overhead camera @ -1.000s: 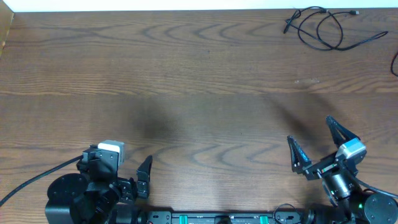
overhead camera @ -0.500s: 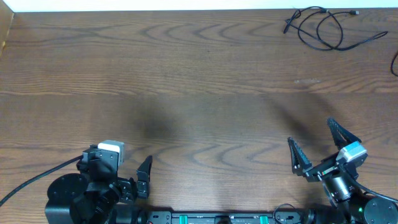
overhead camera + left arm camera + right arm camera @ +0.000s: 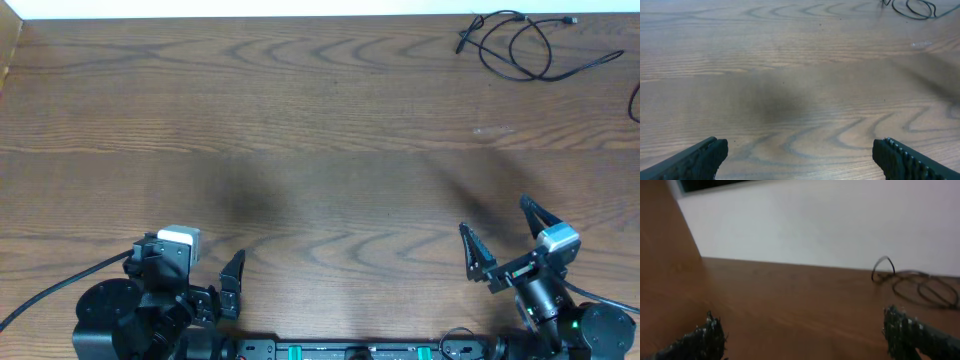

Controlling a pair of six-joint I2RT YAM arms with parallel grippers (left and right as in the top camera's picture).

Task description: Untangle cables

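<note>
Near edge, seven o'clock: the left gripper (image 3: 800,146) has its jaws spread wide, holding nothing. At five o'clock the right gripper (image 3: 493,216) gapes just as wide, also empty. The cables (image 3: 520,45) lie looped at one o'clock by the table's (image 3: 320,150) far edge

A: Cables (image 3: 515,45), state?
B: Thin black cords, loosely looped, crossing one another in a single tangle. They lie flat at the far right corner of the table (image 3: 300,120), near its back edge
A: Ends?
B: Small connectors at the tangle's left and upper right; one strand trails rightward
</note>
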